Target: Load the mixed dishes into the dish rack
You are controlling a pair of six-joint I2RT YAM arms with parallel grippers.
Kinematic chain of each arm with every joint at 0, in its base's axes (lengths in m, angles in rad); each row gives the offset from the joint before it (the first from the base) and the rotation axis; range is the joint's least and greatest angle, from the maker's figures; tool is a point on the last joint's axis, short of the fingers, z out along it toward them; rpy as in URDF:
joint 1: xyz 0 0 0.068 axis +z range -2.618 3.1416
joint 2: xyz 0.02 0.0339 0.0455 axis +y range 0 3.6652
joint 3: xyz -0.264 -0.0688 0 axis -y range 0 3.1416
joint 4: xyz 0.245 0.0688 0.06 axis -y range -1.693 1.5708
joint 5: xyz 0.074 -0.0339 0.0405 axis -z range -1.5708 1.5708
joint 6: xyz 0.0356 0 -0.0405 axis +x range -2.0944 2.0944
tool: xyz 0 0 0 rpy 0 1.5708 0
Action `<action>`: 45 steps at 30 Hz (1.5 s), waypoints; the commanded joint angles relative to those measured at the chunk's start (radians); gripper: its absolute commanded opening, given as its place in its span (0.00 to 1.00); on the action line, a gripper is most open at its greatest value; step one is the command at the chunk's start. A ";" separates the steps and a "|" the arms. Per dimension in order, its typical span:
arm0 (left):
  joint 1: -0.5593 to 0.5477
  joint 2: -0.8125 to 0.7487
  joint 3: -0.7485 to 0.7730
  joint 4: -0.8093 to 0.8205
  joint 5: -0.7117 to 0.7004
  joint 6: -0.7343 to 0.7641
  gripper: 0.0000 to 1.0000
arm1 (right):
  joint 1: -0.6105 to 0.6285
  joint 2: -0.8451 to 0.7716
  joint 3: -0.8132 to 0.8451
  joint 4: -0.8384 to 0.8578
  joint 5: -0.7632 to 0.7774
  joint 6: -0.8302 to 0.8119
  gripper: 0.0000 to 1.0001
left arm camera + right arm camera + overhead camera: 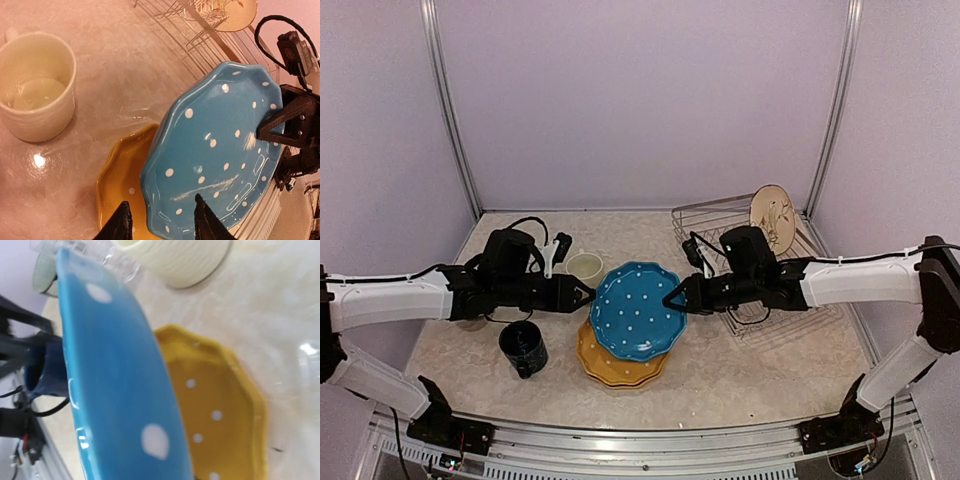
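A blue plate (638,310) with white dots hangs tilted above a stack of yellow dotted plates (615,365), between my two grippers. My right gripper (672,298) is shut on the blue plate's right rim, and one of its black fingers (280,125) lies on the plate's face. My left gripper (162,222) is open, its fingers standing on either side of the plate's left rim with gaps showing. In the right wrist view the blue plate (115,380) takes up much of the frame and hides my own fingers. The dish rack (710,215) at the back right holds an upright cream bird plate (772,215).
A cream mug (585,267) stands behind the plates and a dark blue mug (523,348) to their left front. Under my left arm something clear and partly hidden sits on the table. The left arm's cables loop near the back left.
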State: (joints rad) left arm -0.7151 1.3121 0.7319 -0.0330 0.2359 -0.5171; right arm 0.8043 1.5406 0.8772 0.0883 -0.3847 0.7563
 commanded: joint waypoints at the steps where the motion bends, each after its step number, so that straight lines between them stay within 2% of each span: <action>1: -0.006 -0.064 0.032 -0.010 -0.045 0.037 0.51 | -0.053 -0.132 0.111 -0.055 0.068 -0.085 0.00; 6: -0.013 -0.101 0.043 -0.038 -0.071 0.045 0.63 | -0.132 -0.232 0.201 -0.195 0.155 -0.179 0.00; 10: -0.030 -0.095 0.064 -0.066 -0.103 0.054 0.71 | -0.202 -0.285 0.337 -0.359 0.307 -0.294 0.00; 16: -0.056 -0.072 0.102 -0.105 -0.144 0.063 0.78 | -0.284 -0.260 0.522 -0.521 0.655 -0.498 0.00; 21: -0.069 -0.052 0.125 -0.126 -0.159 0.054 0.81 | -0.355 -0.196 0.615 -0.538 0.825 -0.615 0.00; 30: -0.075 -0.040 0.128 -0.139 -0.167 0.042 0.82 | -0.471 -0.083 0.670 -0.487 0.894 -0.744 0.00; 45: -0.078 -0.017 0.154 -0.165 -0.168 0.043 0.82 | -0.505 0.094 0.662 -0.401 0.932 -0.867 0.00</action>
State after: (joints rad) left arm -0.7872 1.2808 0.8585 -0.1715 0.0742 -0.4702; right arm 0.3107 1.6253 1.4803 -0.4595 0.4950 -0.0872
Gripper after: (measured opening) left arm 0.817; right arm 0.185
